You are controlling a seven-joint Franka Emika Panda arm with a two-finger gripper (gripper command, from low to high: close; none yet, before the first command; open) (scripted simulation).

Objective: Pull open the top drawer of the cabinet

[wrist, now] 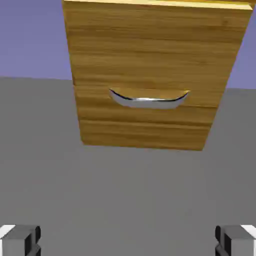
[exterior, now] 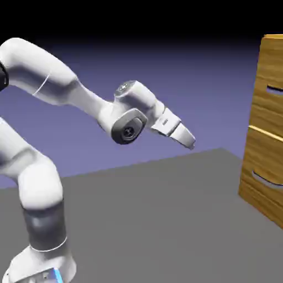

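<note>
Grey surface (exterior: 166, 210), blue-violet backdrop. My white two-finger claw (exterior: 189, 142) gapes wide, empty; tall tan wood-grain cabinet (exterior: 268, 127) far right, its top drawer (exterior: 271, 91), slim grey handle level, well apart from me.

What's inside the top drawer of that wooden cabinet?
Nothing inside shows. The top drawer of the cabinet is shut, so its wooden front covers whatever it holds. Only that front and its grey handle can be seen.
</note>
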